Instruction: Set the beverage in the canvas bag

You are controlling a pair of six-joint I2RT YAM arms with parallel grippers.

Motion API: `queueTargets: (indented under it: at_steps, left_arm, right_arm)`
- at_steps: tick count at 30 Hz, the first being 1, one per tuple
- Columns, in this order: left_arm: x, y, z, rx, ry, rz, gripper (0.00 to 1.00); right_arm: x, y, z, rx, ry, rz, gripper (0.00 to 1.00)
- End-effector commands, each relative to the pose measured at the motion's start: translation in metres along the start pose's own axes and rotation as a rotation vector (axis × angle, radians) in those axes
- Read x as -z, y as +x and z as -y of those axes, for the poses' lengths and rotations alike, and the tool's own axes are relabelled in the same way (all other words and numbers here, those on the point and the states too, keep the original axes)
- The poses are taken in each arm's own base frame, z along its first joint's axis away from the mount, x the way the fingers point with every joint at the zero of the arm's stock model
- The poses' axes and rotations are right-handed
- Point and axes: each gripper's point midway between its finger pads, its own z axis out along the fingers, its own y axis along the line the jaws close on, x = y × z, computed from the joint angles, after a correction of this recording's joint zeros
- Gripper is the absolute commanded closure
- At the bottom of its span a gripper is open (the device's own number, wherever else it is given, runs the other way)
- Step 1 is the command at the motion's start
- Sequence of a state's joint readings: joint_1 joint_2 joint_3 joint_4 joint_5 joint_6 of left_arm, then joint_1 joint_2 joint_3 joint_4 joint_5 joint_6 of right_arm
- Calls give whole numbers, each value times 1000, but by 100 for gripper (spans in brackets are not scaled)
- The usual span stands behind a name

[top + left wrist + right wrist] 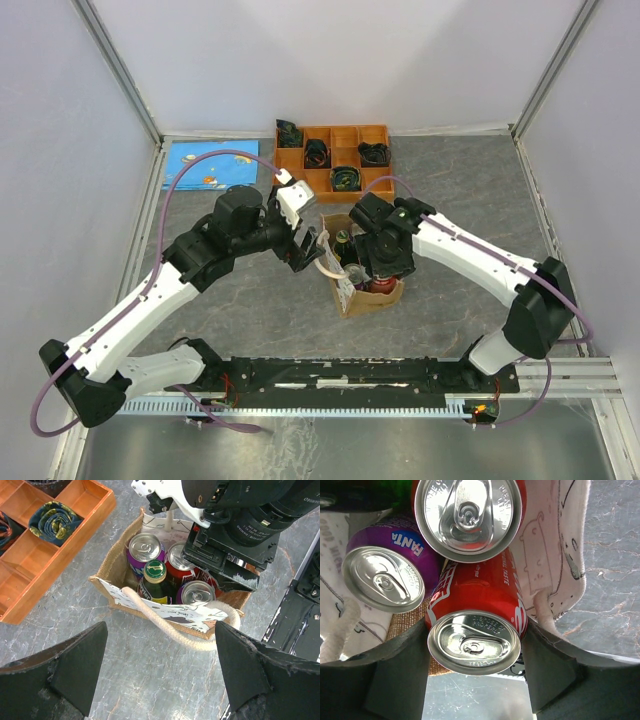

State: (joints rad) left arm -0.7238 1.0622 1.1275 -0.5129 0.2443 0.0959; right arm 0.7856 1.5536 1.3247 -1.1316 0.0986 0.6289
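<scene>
The tan canvas bag (352, 297) stands open mid-table, with a cream rope handle (170, 627) hanging over its left wall (115, 555). Inside are a purple can (144, 547), a red can (177, 557), a green-capped bottle (155, 572) and another can (196, 592). My right gripper (372, 275) reaches into the bag and is shut on a tilted red cola can (475, 605), one finger on each side (476, 630). A purple Fanta can (385, 575) and a second red can (467, 515) sit beside it. My left gripper (305, 250) is open and empty (160, 630), just short of the handle.
An orange compartment tray (385, 150) holding rolled items stands behind the bag, and shows at the left in the left wrist view (100, 510). A blue mat (205, 165) lies at the back left. The black base rail (350, 375) runs along the near edge.
</scene>
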Motion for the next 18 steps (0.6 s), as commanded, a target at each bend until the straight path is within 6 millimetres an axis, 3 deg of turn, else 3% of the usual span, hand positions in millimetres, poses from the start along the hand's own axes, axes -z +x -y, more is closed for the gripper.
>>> queueTargets:
  at_steps: [1, 7, 18]
  left_arm:
    - [0, -14, 3, 9, 20, 59, 7]
    - [-3, -9, 7, -10, 54, 48, 7]
    - [-7, -2, 10, -21, 77, 31, 7]
  right_arm:
    - [5, -41, -29, -60, -119, 190, 100]
    - [33, -58, -33, -69, -148, 266, 100]
    - [48, -64, -44, -58, -174, 248, 100]
